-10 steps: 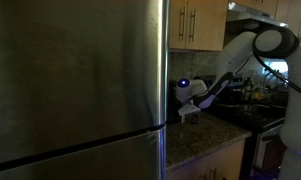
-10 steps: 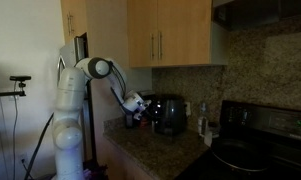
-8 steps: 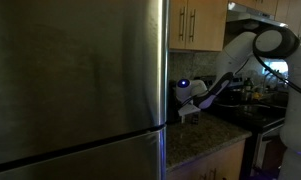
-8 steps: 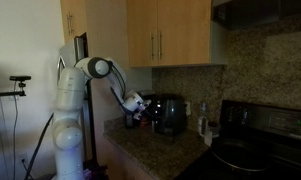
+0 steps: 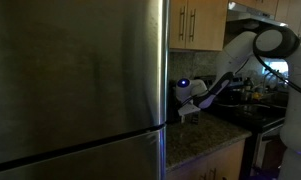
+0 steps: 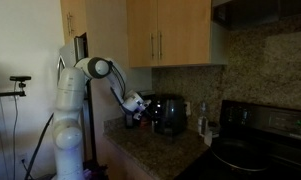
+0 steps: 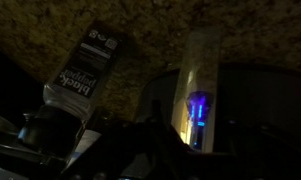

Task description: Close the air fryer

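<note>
The air fryer [image 6: 171, 114] is a small dark appliance on the granite counter, against the back wall under the cabinets. In the wrist view its shiny silver trim [image 7: 202, 85] reflects a blue light, and the rest is too dark to read. My gripper [image 6: 140, 111] hangs just to the side of the air fryer, at about its height, close to it or touching it. In an exterior view the gripper [image 5: 188, 102] shows beside the fridge edge, and the air fryer is hidden behind the fridge. The jaws are only dark shapes in the wrist view.
A huge brushed-steel fridge [image 5: 75, 80] fills the near side. Wooden cabinets [image 6: 170, 35] hang above the counter [image 6: 155, 152]. A black stove [image 6: 252, 138] stands further along. A black pepper container [image 7: 90, 65] lies close to the gripper. A small white bottle [image 6: 203, 122] stands past the fryer.
</note>
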{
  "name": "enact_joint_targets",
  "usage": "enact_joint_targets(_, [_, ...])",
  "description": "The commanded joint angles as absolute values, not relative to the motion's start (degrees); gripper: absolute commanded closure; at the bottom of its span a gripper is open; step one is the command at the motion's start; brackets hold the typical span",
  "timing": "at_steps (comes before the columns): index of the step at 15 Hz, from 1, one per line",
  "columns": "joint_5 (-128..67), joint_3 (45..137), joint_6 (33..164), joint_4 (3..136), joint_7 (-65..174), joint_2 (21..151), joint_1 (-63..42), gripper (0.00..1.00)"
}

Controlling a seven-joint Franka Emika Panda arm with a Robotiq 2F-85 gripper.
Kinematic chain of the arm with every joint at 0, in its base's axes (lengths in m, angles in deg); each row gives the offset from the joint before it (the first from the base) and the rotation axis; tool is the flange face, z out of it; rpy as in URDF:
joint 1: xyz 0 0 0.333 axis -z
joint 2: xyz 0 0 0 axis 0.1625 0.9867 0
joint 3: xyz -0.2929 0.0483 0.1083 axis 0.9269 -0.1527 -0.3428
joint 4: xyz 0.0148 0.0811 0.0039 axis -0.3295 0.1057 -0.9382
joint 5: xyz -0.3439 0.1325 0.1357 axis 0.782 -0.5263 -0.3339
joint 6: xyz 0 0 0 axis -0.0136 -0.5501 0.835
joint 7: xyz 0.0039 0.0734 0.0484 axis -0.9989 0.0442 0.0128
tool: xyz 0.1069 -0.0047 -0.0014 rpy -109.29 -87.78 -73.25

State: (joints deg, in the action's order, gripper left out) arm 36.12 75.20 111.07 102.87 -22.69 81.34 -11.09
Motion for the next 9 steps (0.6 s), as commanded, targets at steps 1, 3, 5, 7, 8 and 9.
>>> enact_joint_targets(1, [26.65,76.72,106.75,106.38,-12.33,78.87,-12.57,0.90])
enact_joint_targets(3, [25.67,76.23,108.80,109.69,-11.23,75.76,-12.11,0.90])
enact_joint_targets(5, [20.19,75.85,106.83,111.98,-6.38,73.07,-12.94,0.90])
enact_joint_targets(7, [21.21,77.90,109.18,106.33,-9.50,77.53,-14.46,0.65])
enact_joint_targets(8, [18.41,77.66,108.73,108.32,-6.19,75.54,-14.69,0.65])
enact_joint_targets(9, [17.38,77.40,107.99,109.91,-4.72,74.01,-14.93,0.65])
